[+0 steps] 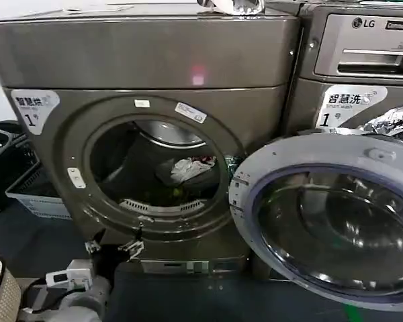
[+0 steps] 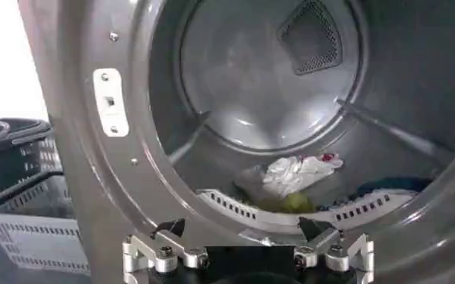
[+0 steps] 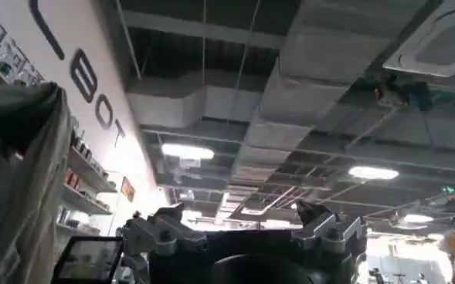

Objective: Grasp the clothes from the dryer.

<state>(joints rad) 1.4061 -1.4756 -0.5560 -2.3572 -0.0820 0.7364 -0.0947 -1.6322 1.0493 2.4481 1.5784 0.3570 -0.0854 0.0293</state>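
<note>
Bronze-grey metal dryer gapes; the left pincer, jaws spread, sits low-centre at the porthole lip. Drive straight in over the rim, then pinch the white-grey cloth with red marks centrally. Right pincer points ceilingward, released.

The small soft white-grey and yellow-green fabric clothes lie inside the large metal front-loading dryer; its round glass-paned door hangs right. The left gripper sits before the porthole.

The dryer, a large bronze-grey front-loader with a plain flat top panel and a white sticker numbered 1, was seen with its round door swung fully open. Inside the drum, a crumpled white-grey cloth with red marks was lying on the drum floor near the front lip. A small yellow-green piece was tucked just beneath it, touching it.
</note>
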